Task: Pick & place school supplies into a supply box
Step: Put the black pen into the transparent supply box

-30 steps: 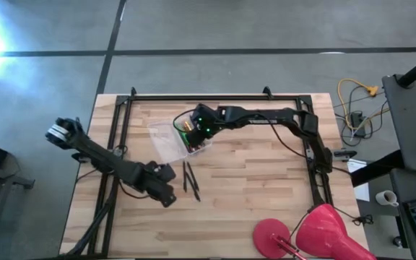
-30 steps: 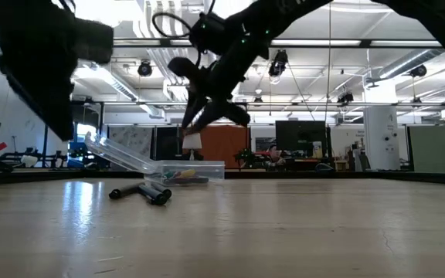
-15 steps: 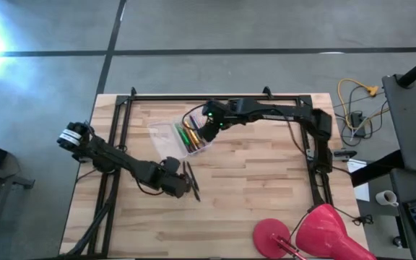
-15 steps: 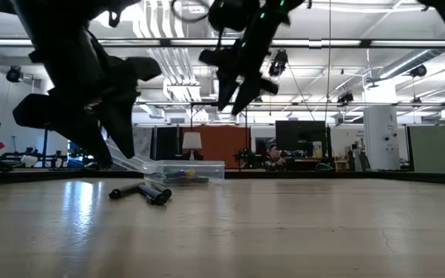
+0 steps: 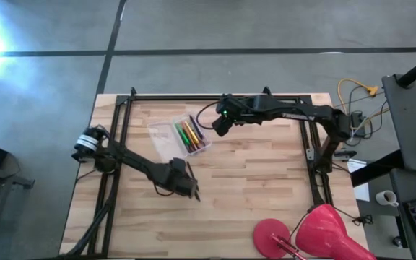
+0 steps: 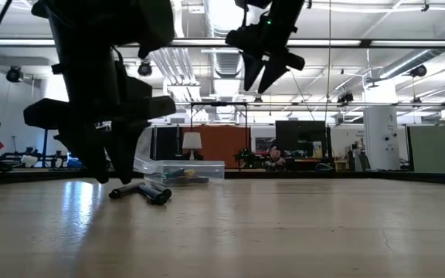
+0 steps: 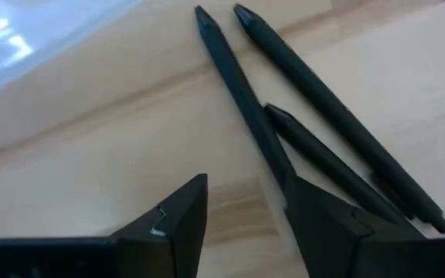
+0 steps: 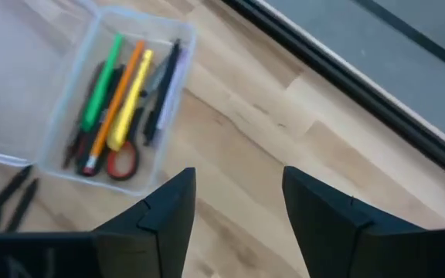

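Still loose on wooden table (image 5: 266,188): three thin black pens (image 7: 300,131), just beside small transparent plastic supply box (image 8: 76,166) already holding green, orange, yellow pens plus red-handled scissors (image 8: 122,164). Left gripper (image 7: 242,212) low over black pens, fingers spread, presumably for pickup. Right gripper (image 8: 234,205) raised beyond box, fingers parted, empty.

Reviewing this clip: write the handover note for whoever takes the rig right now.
Left gripper: open, low over three black pens lying on the wooden table beside the box; nothing held.
Right gripper: open, empty, raised beside the small transparent plastic supply box.
Done: green, orange and yellow pens, dark pens and red-handled scissors lie in the box.
Left: the three black pens; the box lid is open.
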